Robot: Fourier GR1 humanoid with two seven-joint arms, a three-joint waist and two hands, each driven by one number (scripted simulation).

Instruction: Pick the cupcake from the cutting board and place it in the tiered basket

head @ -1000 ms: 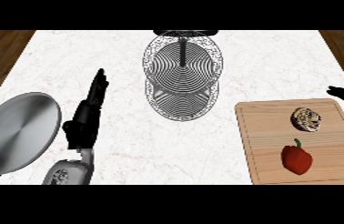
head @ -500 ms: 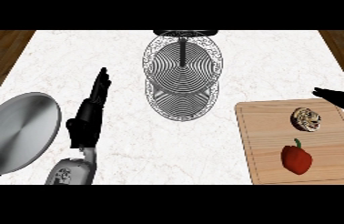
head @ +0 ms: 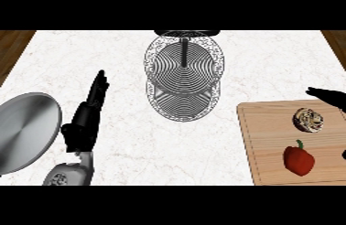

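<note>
A pale cupcake (head: 310, 119) sits on the far part of the wooden cutting board (head: 270, 146) at the right. The wire tiered basket (head: 184, 75) stands at the back centre of the marble counter. Only the fingers of my right hand (head: 328, 97) show at the right edge, stretched out just above and to the right of the cupcake, not touching it. My left hand (head: 86, 118) rests open at the left, fingers pointing up, holding nothing.
A red bell pepper (head: 299, 159) lies on the board in front of the cupcake. A round metal plate (head: 24, 130) lies at the left edge, beside my left hand. Bare marble lies between the basket and the board.
My right hand has come further in from the right edge toward the cupcake. The left hand, cupcake and basket have stayed put.
</note>
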